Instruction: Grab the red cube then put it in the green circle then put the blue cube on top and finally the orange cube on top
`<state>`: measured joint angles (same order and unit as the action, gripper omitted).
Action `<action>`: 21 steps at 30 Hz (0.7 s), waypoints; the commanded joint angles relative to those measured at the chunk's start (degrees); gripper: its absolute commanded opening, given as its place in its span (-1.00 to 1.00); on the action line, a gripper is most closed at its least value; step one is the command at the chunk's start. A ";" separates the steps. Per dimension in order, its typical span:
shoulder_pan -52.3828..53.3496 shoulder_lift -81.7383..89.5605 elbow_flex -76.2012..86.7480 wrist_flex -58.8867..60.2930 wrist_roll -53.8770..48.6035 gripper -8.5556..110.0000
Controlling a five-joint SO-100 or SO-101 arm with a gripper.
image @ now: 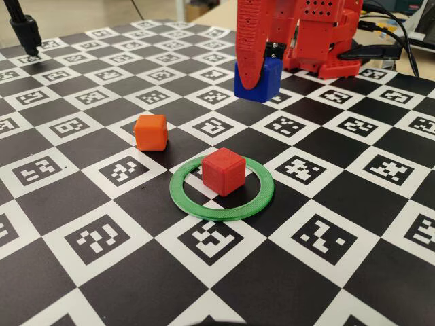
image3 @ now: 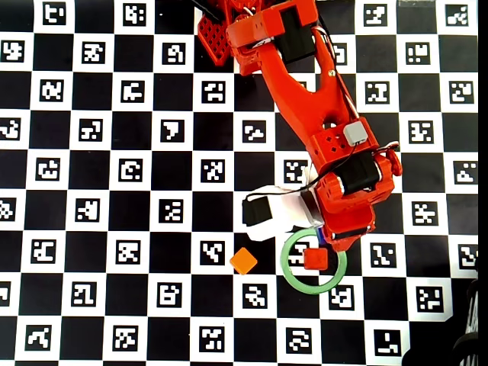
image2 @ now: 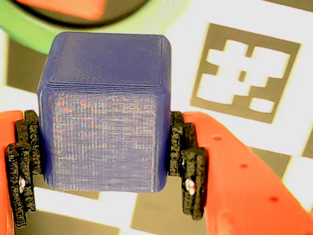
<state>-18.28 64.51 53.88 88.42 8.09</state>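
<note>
On the checkered board (image: 81,149) with its black squares and white marker squares, the green circle (image: 197,204) lies flat in the fixed view, and the red cube (image: 222,171) stands inside it, about in the middle of the open centre and clear of the rim. The orange cube (image: 150,132) sits on the board to the left of the ring in this view, apart from it and not touching the red cube.

Behind the ring, the red arm (image: 299,34) reaches down from the top of the fixed view. Its gripper (image: 257,76) pinches the blue cube (image: 262,83), which hangs a little above the board. The cube looks slightly tilted there.

From the wrist view the hold is clear: the blue cube (image2: 105,112) fills the middle of the picture, and the two black rough pads (image2: 188,161) press against its left and right sides, each one fixed on an orange-red finger (image2: 244,181). The gripper (image2: 102,161) is closed on the cube with no gap on either side. At the top edge of this view a piece of the green circle (image2: 29,29) is seen, blurred, with something red inside it.

Seen from overhead, the arm (image3: 305,91) crosses the board from the top, and its end covers the upper rim of the green circle (image3: 293,278). The red cube (image3: 315,259) is inside the ring, and the orange cube (image3: 244,261) lies left of it. The blue cube is almost hidden under the arm here.
</note>
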 commanded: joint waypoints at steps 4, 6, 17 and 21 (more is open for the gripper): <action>1.93 -0.70 -9.76 1.49 2.55 -0.74; 2.11 -1.85 -11.16 1.67 3.25 -0.74; 1.67 -7.65 -14.41 -0.09 5.62 -0.74; 1.76 -8.09 -13.27 -1.93 5.71 -0.74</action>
<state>-16.70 53.88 43.86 87.71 13.62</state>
